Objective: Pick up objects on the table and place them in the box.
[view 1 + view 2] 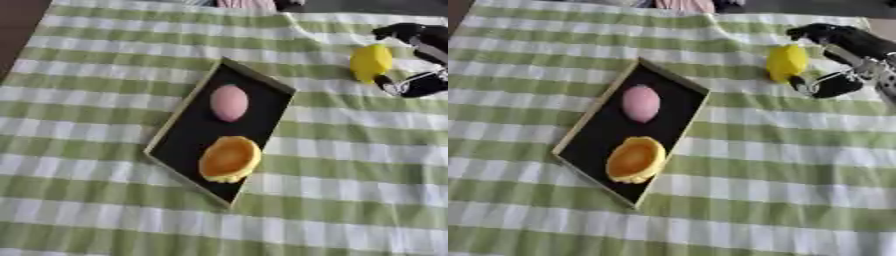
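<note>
A shallow black box with a pale wooden rim [171,122] lies askew in the middle of the green-and-white checked cloth. Inside it are a pink egg-shaped thing [228,102] at the far end and an orange-yellow tart-like thing [229,159] at the near end. At the far right, a yellow lemon-like object [787,62] sits on the cloth, to the right of the box. My right hand [846,40] comes in from the right; it is open around the object, its fingers at the far side and its thumb [820,85] low by the near side. My left hand does not show.
The checked cloth [350,200] covers the whole table. The table's far left edge meets dark floor [17,20]. A bit of pink striped cloth [684,5] shows at the far edge.
</note>
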Action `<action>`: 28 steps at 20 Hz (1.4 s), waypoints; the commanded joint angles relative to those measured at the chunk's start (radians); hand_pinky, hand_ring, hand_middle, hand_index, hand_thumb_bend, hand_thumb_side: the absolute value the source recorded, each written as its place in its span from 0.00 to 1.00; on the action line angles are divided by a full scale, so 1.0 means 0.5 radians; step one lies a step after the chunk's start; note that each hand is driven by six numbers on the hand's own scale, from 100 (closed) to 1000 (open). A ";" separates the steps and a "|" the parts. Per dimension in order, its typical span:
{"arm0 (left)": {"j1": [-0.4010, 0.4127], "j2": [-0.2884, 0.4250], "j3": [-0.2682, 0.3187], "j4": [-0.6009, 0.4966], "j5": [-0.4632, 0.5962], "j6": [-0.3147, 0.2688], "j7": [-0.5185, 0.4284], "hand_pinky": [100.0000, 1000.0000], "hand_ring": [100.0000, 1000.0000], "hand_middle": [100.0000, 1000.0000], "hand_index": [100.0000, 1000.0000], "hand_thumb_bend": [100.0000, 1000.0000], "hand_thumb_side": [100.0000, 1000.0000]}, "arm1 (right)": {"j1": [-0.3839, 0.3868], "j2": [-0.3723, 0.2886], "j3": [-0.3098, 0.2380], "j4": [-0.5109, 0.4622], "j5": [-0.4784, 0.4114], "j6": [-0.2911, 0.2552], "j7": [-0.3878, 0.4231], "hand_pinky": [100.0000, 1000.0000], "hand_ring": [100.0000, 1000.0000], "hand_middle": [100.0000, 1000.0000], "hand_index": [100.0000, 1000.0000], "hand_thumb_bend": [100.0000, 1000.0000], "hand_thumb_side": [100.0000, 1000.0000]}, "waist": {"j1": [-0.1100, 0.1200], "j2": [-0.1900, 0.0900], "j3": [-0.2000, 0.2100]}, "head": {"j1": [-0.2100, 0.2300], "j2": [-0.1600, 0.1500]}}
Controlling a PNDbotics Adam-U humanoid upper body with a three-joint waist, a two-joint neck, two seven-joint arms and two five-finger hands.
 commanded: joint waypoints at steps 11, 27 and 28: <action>-0.017 0.066 0.020 0.002 0.015 -0.010 -0.024 0.69 0.74 0.66 0.82 0.00 0.52 | -0.047 -0.030 -0.015 -0.003 -0.155 0.038 -0.043 0.97 0.94 0.59 0.78 0.00 0.11 | 0.011 -0.042 0.003 | -0.012 -0.037; 0.011 0.069 0.010 -0.018 0.012 0.027 -0.024 0.69 0.74 0.66 0.82 0.00 0.52 | -0.017 -0.066 0.056 -0.248 -0.448 0.071 -0.621 0.74 0.60 0.18 0.30 0.00 0.06 | 0.010 -0.129 -0.025 | 0.003 0.046; 0.015 0.070 0.010 -0.020 0.011 0.029 -0.022 0.69 0.74 0.66 0.82 0.00 0.52 | -0.011 -0.074 0.059 -0.295 -0.473 0.062 -0.609 0.74 0.60 0.19 0.30 0.00 0.05 | 0.011 -0.140 -0.032 | 0.005 0.057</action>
